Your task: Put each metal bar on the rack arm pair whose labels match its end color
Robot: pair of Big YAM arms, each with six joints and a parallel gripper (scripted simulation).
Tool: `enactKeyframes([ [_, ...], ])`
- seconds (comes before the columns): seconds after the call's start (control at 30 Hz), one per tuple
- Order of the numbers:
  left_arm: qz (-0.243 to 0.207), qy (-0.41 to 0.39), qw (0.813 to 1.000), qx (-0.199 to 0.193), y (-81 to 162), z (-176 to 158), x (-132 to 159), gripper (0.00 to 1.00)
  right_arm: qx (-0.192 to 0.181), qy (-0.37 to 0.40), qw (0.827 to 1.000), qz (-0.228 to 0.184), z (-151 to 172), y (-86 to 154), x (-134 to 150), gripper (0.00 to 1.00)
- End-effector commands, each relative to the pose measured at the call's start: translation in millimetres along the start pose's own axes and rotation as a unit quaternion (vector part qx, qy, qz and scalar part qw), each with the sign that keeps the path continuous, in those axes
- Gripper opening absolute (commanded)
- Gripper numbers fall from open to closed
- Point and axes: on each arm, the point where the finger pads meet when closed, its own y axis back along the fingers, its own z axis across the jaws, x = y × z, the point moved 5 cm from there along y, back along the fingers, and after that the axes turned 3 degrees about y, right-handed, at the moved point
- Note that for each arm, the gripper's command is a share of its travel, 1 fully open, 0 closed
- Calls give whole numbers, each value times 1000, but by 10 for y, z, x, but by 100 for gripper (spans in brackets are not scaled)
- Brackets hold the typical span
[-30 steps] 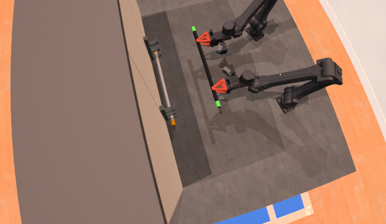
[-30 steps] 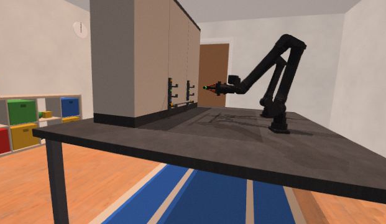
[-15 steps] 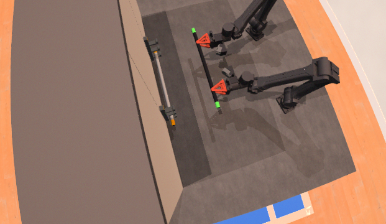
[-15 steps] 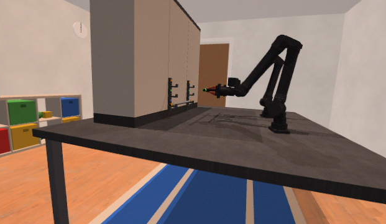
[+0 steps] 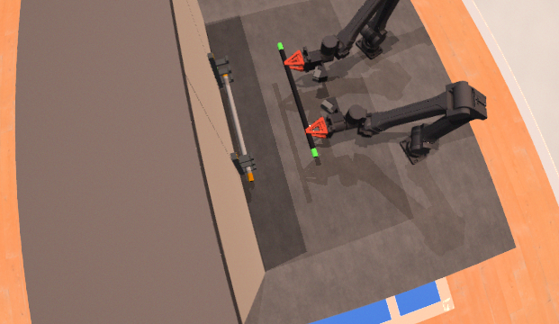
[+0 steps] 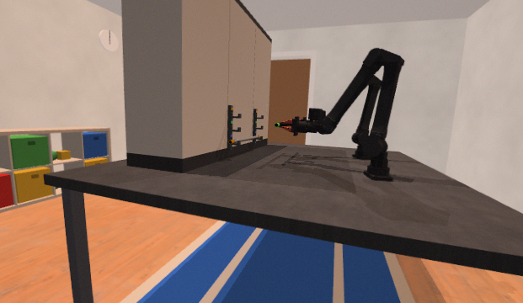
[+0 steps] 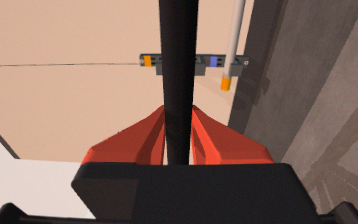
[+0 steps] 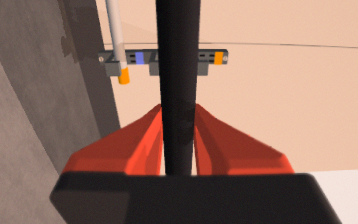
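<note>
In the top view, left of centre, I see the silver bar, orange-ended, on the rack's lowest, blue-labelled pair. Near the middle, clear of the rack, is the green-ended black bar. My right gripper is clamped on its upper part, my left gripper on its lower part.
</note>
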Motion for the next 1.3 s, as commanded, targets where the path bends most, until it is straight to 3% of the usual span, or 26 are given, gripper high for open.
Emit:
enactKeyframes([
  [0.0, 8, 16, 1000, -24, -34, 91, 48, 0, 16, -9, 1000, 11, -43, -50, 73, 0],
  [1.27, 8, 16, 1000, -24, -553, 185, 33, 0, 16, -9, 1000, 11, -141, -566, 95, 0],
])
